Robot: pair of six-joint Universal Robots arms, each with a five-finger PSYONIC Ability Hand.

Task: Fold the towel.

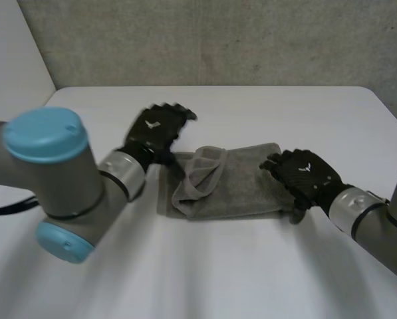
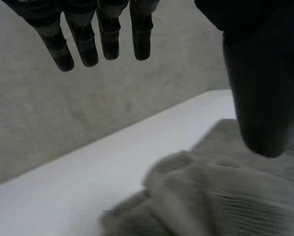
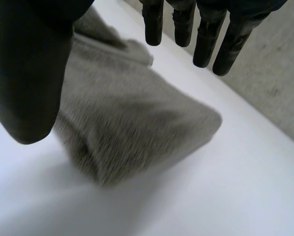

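A grey towel (image 1: 241,186) lies folded in the middle of the white table (image 1: 251,113), its left part bunched into a loose hump (image 1: 201,174). My left hand (image 1: 157,129) hovers above the towel's left end, fingers (image 2: 82,42) straight and spread, holding nothing; the bunched towel (image 2: 220,196) lies under its palm. My right hand (image 1: 303,173) is over the towel's right edge, fingers (image 3: 206,34) straight and apart from the thumb (image 3: 28,73). The towel's folded corner (image 3: 137,128) lies below that palm, not held.
The table's far edge meets a grey wall (image 1: 218,40). Bare tabletop spreads in front of the towel and to both sides. My left arm's big joint (image 1: 52,179) stands at the near left.
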